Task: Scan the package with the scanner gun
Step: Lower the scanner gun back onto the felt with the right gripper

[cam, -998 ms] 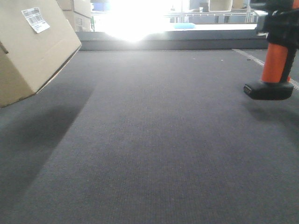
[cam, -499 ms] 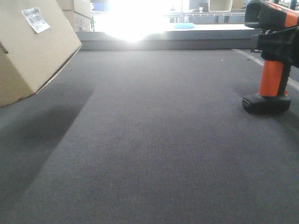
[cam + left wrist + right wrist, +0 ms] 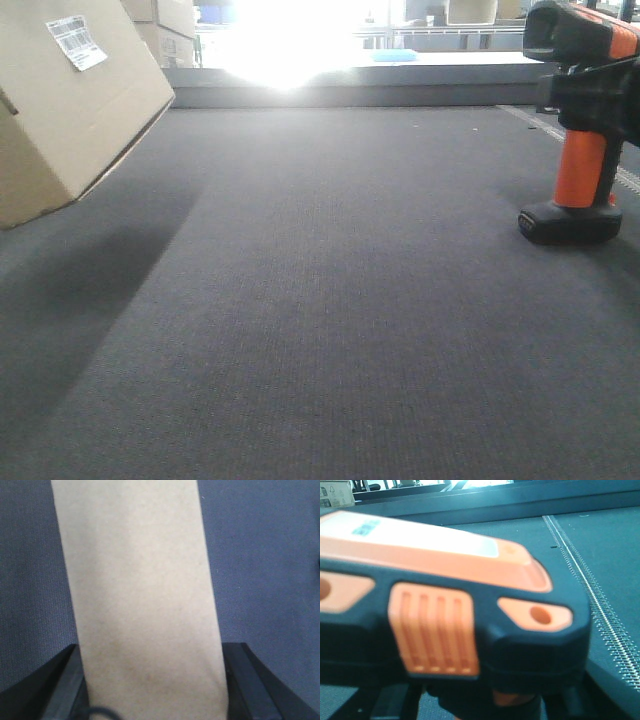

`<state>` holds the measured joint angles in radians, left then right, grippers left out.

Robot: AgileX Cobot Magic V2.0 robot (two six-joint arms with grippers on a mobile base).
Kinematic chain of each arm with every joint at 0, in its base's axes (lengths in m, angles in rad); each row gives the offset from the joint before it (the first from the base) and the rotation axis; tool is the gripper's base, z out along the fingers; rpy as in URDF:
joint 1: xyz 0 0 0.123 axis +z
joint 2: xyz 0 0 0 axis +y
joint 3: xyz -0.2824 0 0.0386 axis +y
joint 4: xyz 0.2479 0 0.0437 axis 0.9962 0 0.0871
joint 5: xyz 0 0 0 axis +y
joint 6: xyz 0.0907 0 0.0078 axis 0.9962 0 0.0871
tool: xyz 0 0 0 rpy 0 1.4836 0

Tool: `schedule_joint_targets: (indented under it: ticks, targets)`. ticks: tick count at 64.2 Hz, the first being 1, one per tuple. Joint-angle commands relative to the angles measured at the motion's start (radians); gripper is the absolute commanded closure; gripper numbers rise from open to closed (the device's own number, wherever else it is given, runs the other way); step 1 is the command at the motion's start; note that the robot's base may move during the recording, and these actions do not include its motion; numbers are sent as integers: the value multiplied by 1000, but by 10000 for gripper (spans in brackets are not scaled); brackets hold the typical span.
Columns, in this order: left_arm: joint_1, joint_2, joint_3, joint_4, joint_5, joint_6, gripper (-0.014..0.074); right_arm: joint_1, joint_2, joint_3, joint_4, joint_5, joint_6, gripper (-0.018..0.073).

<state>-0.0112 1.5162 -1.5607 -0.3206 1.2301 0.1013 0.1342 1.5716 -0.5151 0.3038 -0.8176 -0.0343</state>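
Count by kind: seven pieces, five kinds.
One plain tan cardboard package [image 3: 70,110] with one small white barcode label [image 3: 76,42] sits between two black gripper fingers [image 3: 50,690]. One pistol-shaped black-and-orange scanner gun [image 3: 582,170] stands well apart from those fingers. Two stacked plain cardboard boxes [image 3: 165,30] lie far beyond them.

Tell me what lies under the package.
Only bare dark grey mat and a shadow show beneath the tilted package. In the left wrist view the package hides the strip directly below it.
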Motion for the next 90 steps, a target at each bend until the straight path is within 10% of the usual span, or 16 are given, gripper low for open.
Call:
schedule_joint_targets:
  ticks: [1, 9, 61, 68, 85, 90]
  targets:
    - [-7, -13, -9, -16, -9, -8, 708, 0, 0, -2, -7, -27, 0, 222]
    - [-7, -13, -9, -16, -9, -8, 708, 0, 0, -2, -7, -4, 0, -17]
    - [-7, -13, -9, -18, -9, -8, 708, -6, -313, -2, -7, 523, -57, 4]
    - [-7, -13, -9, -18, -9, -8, 708, -6, -402, -2, -7, 648, -57, 97]
    - [-7, -13, -9, -11, -9, -8, 708, -55, -656, -2, -56, 828, -57, 708]
    - [-7, -13, -9, -1, -9, -8, 708, -96, -730, -2, -89, 851, -57, 711]
